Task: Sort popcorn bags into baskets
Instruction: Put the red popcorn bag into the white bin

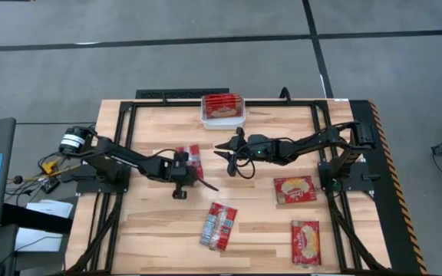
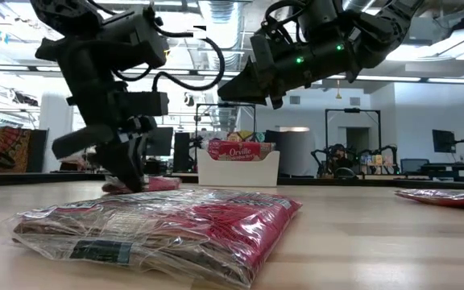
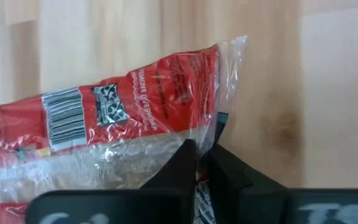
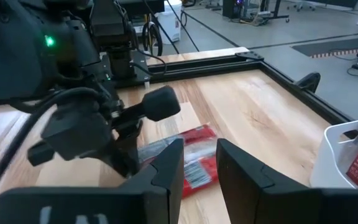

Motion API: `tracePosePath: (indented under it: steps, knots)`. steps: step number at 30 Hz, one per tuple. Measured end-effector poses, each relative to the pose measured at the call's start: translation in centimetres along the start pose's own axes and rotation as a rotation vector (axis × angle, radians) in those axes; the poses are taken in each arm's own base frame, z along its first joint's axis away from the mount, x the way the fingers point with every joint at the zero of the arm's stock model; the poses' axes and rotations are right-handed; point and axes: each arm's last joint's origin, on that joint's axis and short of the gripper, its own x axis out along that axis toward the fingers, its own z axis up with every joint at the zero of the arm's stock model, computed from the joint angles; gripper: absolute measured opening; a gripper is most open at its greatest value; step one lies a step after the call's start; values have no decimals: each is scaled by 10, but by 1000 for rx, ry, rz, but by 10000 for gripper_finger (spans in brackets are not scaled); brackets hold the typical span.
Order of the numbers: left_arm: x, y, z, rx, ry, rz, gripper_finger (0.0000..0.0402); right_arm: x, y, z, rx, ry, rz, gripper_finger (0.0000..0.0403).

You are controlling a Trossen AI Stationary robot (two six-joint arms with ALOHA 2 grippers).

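Pale wooden tabletop (image 1: 152, 230) inside a black metal frame carries the work. Left gripper (image 3: 199, 163) is down at the table, its fingers pressed together on the edge of a flat red packet in clear wrap with a barcode panel (image 3: 104, 124); this packet lies directly ahead of and under the fingertips, just beside the wrist in the high view (image 1: 191, 159). Pinching the thin wrap at its margin is probably the only hold a flat packet offers.

Right gripper (image 1: 228, 148) hangs above the table just beyond the left one, its fingers partly apart and empty, facing the left arm's packet. It is likely waiting clear of the pick.

Small white plastic rectangular bin (image 1: 222, 117) sits further beyond the right gripper, near the table's far edge, already holding red packets upright. Three more red packets (image 1: 219, 225) (image 1: 295, 189) (image 1: 305, 241) lie flat, well apart, on the near side of both grippers, unsorted.
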Motion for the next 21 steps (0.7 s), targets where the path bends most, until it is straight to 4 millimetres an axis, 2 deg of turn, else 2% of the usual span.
tracePosePath:
  steps: [4, 7, 12, 14, 17, 21]
  knots:
    - [-5, 1, 1, 19, -16, 5, 5, 0, 0, -1, 17, 6, 1, 118]
    - [-17, 5, 0, 9, -51, -14, 2, 0, 1, -4, 32, 46, 22, 119]
    - [-58, 18, 0, -30, -188, -17, 0, -9, -4, -25, 91, 90, 81, 129]
    - [-75, 24, -1, -56, -260, -1, 0, -16, -6, -32, 130, 26, 92, 138]
    - [-98, 32, -1, -85, -382, 5, 0, -29, -8, -33, 177, -127, 119, 156]
    - [-124, 42, -1, -114, -550, 19, 0, -34, -5, -35, 180, -168, 138, 185]
